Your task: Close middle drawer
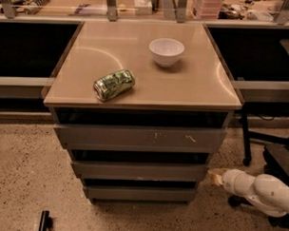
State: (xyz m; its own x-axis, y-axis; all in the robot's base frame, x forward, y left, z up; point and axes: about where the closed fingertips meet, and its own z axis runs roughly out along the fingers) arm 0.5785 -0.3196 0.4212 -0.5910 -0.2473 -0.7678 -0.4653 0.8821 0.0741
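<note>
The middle drawer is the plain grey front between the scratched top drawer and the narrow bottom drawer of the cabinet. Its front stands about in line with the other two, with a dark gap above it. My gripper is low at the right, just beside the right end of the middle drawer's front. Its tan tip points left at the drawer's corner. I cannot tell whether it touches the drawer. The white arm runs off to the lower right.
On the tan cabinet top lie a crushed green can and a white bowl. A black chair base stands at the right behind the arm. A small dark object lies on the speckled floor at the lower left.
</note>
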